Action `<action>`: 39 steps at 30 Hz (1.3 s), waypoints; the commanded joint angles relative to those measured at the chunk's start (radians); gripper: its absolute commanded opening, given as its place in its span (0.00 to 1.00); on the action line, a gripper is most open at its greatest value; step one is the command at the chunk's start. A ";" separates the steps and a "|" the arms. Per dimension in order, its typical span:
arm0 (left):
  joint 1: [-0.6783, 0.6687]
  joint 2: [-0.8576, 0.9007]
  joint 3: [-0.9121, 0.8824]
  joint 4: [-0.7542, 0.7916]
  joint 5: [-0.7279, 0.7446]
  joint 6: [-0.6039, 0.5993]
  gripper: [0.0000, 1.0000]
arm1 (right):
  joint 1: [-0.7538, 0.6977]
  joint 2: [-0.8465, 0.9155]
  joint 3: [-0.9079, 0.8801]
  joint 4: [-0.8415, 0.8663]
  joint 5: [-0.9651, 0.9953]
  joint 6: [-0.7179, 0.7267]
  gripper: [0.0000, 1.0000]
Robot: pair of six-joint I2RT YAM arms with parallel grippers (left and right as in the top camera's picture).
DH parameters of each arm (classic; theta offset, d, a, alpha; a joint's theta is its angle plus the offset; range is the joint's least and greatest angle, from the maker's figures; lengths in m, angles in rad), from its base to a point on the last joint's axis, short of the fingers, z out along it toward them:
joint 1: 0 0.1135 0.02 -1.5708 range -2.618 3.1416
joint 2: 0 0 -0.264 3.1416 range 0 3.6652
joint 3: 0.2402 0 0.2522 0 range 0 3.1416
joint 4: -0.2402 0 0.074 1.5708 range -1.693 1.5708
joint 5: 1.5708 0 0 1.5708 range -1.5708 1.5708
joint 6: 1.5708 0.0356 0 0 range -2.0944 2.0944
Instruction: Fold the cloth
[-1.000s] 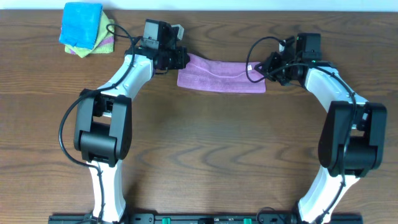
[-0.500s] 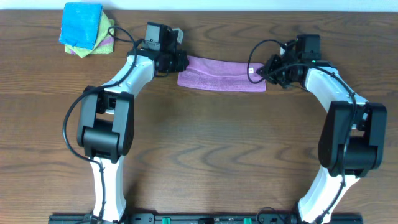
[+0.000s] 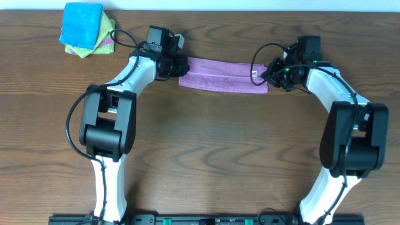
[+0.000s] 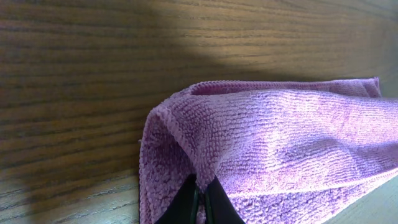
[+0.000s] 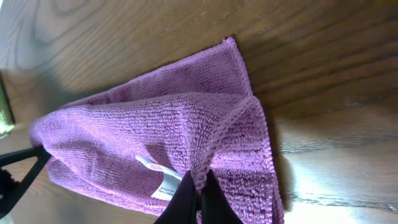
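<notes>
Folded cloths (image 3: 84, 30) sit at the far-left back of the surface (image 3: 206, 156). Left arm reaches forward with the left hand (image 3: 177, 65) low, clamped on the left end of the cloth (image 3: 224, 75). The cloth lies as a folded strip between the hands, flatter than a second ago, mid wrinkle gone. Right hand (image 3: 265, 74) pinches the right end beside the white tag (image 5: 163, 180); any print on it can't be made out.

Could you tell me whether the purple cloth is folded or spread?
Folded: the cloth is a doubled strip, layers visible where the left gripper and right gripper pinch its ends.
</notes>
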 commanded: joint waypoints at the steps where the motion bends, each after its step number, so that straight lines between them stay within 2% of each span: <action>1: 0.005 0.010 0.021 -0.003 0.007 -0.003 0.06 | 0.003 0.037 0.014 -0.001 0.028 -0.018 0.02; 21: 0.005 0.010 0.020 -0.100 -0.065 0.034 0.06 | 0.025 0.088 0.015 0.042 0.024 -0.017 0.02; 23: 0.005 0.010 0.020 -0.096 -0.065 0.034 0.06 | 0.025 0.088 0.015 0.041 0.020 -0.017 0.09; 24: 0.005 0.010 0.020 -0.092 -0.065 0.034 0.10 | 0.025 0.088 0.015 0.042 0.013 -0.016 0.19; 25: 0.006 0.010 0.020 -0.085 -0.065 0.034 0.22 | 0.025 0.088 0.015 0.045 0.002 -0.014 0.20; 26: 0.006 0.010 0.020 -0.079 -0.065 0.034 0.65 | 0.025 0.088 0.015 0.054 -0.014 -0.014 0.22; 27: 0.007 0.010 0.020 -0.073 -0.065 0.034 0.95 | 0.025 0.088 0.015 0.062 -0.029 -0.014 0.33; 28: 0.007 0.010 0.021 -0.070 -0.065 0.034 0.95 | 0.025 0.088 0.015 0.071 -0.043 -0.014 0.44; 29: 0.008 0.010 0.021 -0.066 -0.065 0.034 0.95 | 0.024 0.088 0.015 0.079 -0.056 -0.014 0.47; 31: 0.010 0.009 0.021 -0.064 -0.064 0.034 0.95 | 0.023 0.086 0.015 0.087 -0.076 -0.014 0.59; 33: 0.013 0.007 0.021 -0.068 -0.064 0.034 0.95 | 0.021 0.081 0.015 0.086 -0.085 -0.014 0.58; 39: 0.019 0.002 0.043 -0.116 -0.063 0.034 0.95 | 0.021 0.026 0.015 0.084 -0.089 -0.014 0.69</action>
